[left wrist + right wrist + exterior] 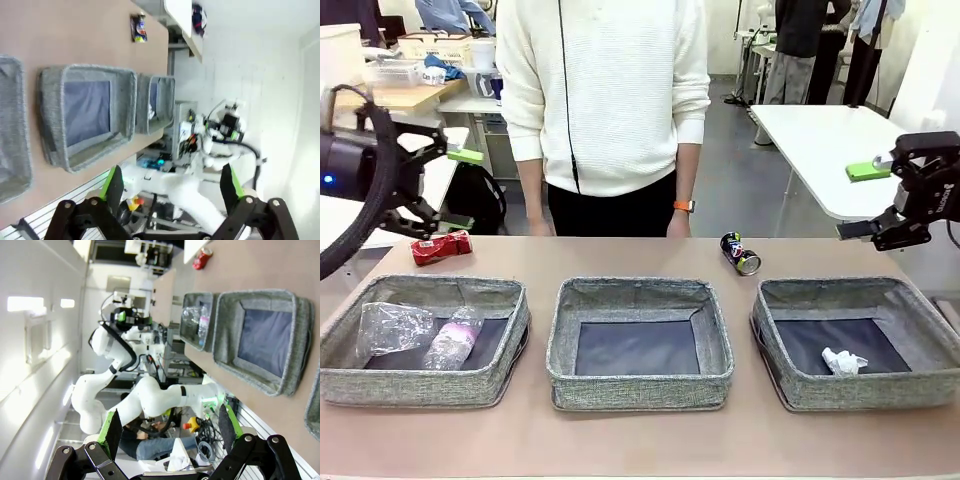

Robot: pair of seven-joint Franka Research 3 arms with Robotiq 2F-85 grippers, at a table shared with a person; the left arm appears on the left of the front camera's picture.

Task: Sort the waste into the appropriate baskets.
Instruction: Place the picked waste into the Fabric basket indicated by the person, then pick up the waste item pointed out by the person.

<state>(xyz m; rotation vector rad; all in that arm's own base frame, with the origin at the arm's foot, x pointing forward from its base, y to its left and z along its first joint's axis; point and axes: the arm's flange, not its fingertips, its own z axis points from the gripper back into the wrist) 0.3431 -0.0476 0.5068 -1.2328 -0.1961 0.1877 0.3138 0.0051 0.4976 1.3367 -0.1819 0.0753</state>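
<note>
Left claw (460,188): spread, holding nothing, raised at the bench's (640,445) left end; arm cut by the frame.
Red can (442,247): lying on the bench behind the left basket (420,388).
Left basket: clear cup (392,328) and bottle (453,340), label hard to read.
Middle basket (640,390): dark bottom exposed.
Dark can (740,253): lying on the bench behind the baskets.
Right basket (860,402): paper wad (843,361).
Right claw (860,200): spread, holding nothing, raised.
Left wrist view takes in the dark can; right wrist view takes in the red can, cup and bottle.

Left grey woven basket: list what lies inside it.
Inside the left grey woven-fabric basket lie a crumpled clear plastic cup and a small clear plastic bottle with pink label, side by side on the dark bottom. The near wall covers the bottom's front strip.
</note>
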